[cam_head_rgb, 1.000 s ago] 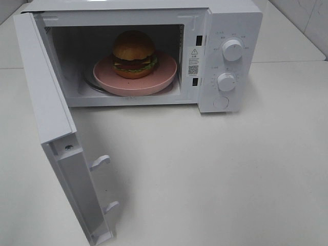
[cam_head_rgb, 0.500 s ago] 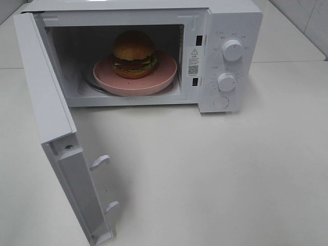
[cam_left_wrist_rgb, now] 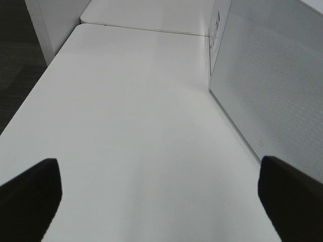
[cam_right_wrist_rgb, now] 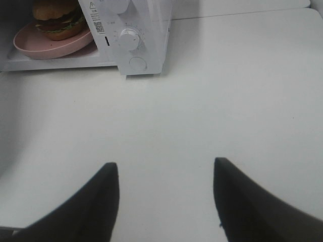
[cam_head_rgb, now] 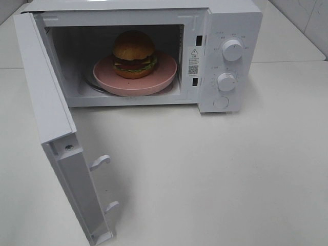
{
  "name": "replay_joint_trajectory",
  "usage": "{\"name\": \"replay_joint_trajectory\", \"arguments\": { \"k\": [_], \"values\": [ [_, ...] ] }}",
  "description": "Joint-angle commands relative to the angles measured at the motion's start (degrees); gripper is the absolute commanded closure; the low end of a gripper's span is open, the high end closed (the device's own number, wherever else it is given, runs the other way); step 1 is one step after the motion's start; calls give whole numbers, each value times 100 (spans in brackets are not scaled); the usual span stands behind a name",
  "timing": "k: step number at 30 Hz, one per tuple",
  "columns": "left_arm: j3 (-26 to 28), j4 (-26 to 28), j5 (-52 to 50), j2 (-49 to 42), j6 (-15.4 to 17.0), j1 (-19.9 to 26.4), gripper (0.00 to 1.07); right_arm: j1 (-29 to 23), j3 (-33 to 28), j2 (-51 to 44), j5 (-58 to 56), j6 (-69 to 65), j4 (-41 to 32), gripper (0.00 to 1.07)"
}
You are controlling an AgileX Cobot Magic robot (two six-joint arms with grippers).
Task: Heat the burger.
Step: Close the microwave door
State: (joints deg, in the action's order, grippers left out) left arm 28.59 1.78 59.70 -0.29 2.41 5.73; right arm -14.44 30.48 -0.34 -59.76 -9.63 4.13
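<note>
The burger (cam_head_rgb: 134,54) with a golden-brown bun sits on a pink plate (cam_head_rgb: 164,72) inside the open white microwave (cam_head_rgb: 233,20). The microwave door (cam_head_rgb: 48,113) stands swung open toward the front left. The burger also shows in the right wrist view (cam_right_wrist_rgb: 56,17). Neither gripper shows in the exterior high view. My left gripper (cam_left_wrist_rgb: 161,201) is open and empty over the table, beside the outer face of the door (cam_left_wrist_rgb: 272,91). My right gripper (cam_right_wrist_rgb: 166,201) is open and empty, well in front of the microwave's dials (cam_right_wrist_rgb: 130,38).
The microwave has two round dials (cam_head_rgb: 232,49) (cam_head_rgb: 226,81) and a round button (cam_head_rgb: 221,102) on its right panel. The white table (cam_head_rgb: 215,174) spreads in front and to the right. The table's left edge (cam_left_wrist_rgb: 30,101) borders dark floor.
</note>
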Motion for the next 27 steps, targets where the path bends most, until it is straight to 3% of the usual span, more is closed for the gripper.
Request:
{"name": "replay_joint_trajectory", "arguments": {
  "k": [1, 8, 11, 12, 13, 15, 16, 18, 27],
  "values": [
    [-17, 109, -40, -97, 0, -34, 9, 29, -63, -143, 92, 155, 0, 52],
    [-17, 596, -97, -97, -11, -34, 9, 29, -155, -143, 235, 258, 0, 52],
    [-17, 917, -115, -6, -321, -34, 9, 29, -155, -143, 235, 258, 0, 52],
    [-6, 1232, -115, 103, -739, -34, 9, 29, -155, -143, 235, 252, 0, 52],
    [-6, 1232, -115, 103, -739, -34, 9, 29, -155, -143, 235, 252, 0, 52],
    [-11, 1633, -80, 321, -1283, -34, 9, 29, -155, -143, 235, 252, 0, 52],
    [-11, 1633, -80, 321, -1283, -34, 9, 29, -155, -143, 235, 252, 0, 52],
    [0, 1885, -40, 602, -1610, -34, 9, 29, -155, -143, 235, 252, 0, 52],
    [80, 2240, -630, 1318, -1914, -34, 9, 29, -155, -143, 235, 252, 0, 52]
  ]
}}
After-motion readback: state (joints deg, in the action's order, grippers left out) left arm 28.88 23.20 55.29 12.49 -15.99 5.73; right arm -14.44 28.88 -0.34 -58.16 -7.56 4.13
